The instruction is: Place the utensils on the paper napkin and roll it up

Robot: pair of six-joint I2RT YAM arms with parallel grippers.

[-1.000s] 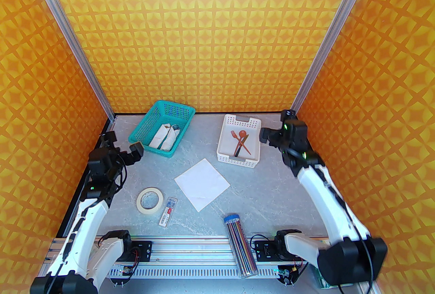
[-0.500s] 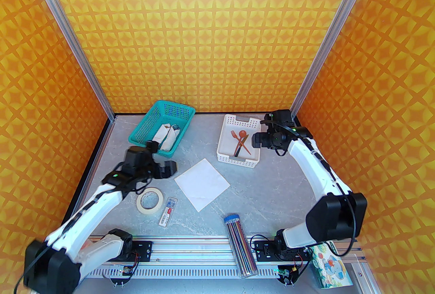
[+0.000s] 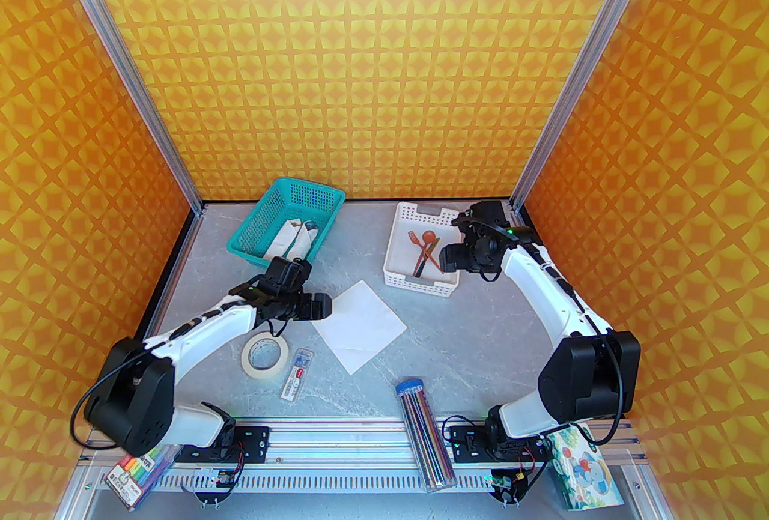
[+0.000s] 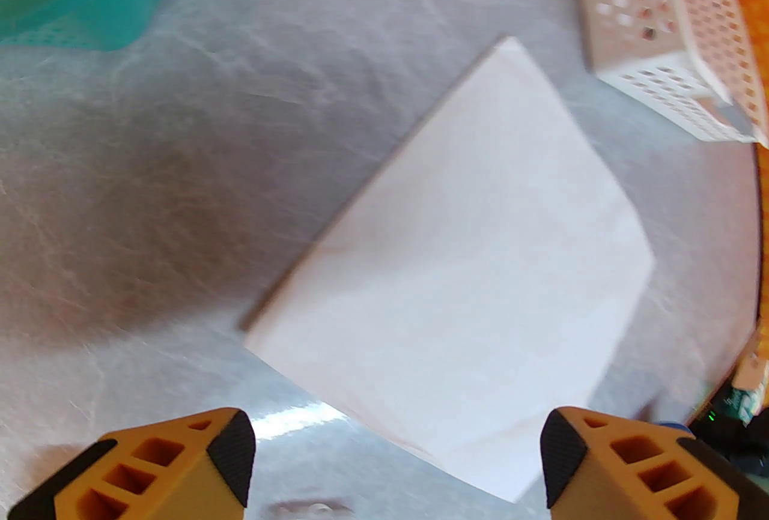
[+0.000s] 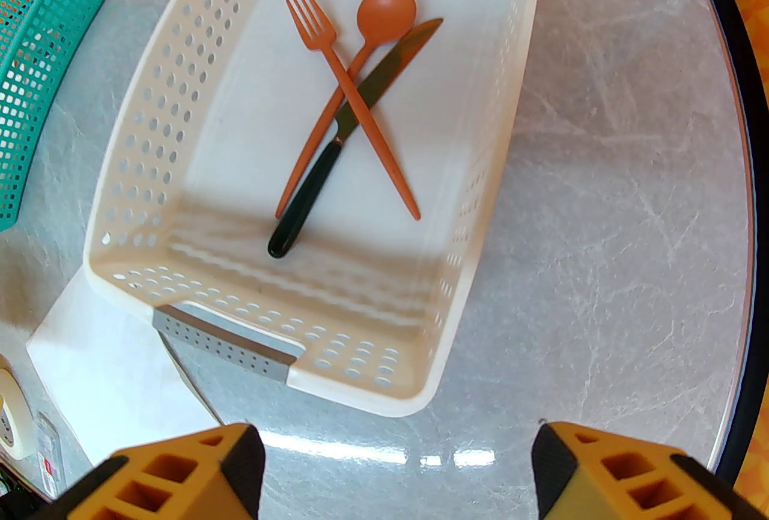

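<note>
The white paper napkin point(image 3: 358, 323) point(image 4: 462, 265) lies flat near the middle of the grey table. My left gripper point(image 3: 321, 306) point(image 4: 396, 460) hovers open at the napkin's left corner, empty. The utensils lie crossed in the white slotted tray point(image 3: 396, 250) point(image 5: 150, 115): a reddish-brown spoon point(image 5: 384, 13), an orange fork point(image 5: 354, 103) and a dark-handled knife point(image 5: 318, 187). Above the tray's right edge my right gripper point(image 3: 449, 258) point(image 5: 396, 469) stands open with nothing in it.
A teal basket point(image 3: 267, 217) with a white rolled bundle sits at the back left. A tape roll point(image 3: 264, 355), a small clear box point(image 3: 298, 373) and a tube of pencils point(image 3: 423, 427) lie near the front. A tissue pack point(image 3: 586, 472) and marker pack point(image 3: 141, 472) sit beside the bases.
Both arms swung inward: the left gripper moved from the left wall to the napkin's left corner, the right gripper from the back right corner to over the tray. Both jaws narrowed slightly.
</note>
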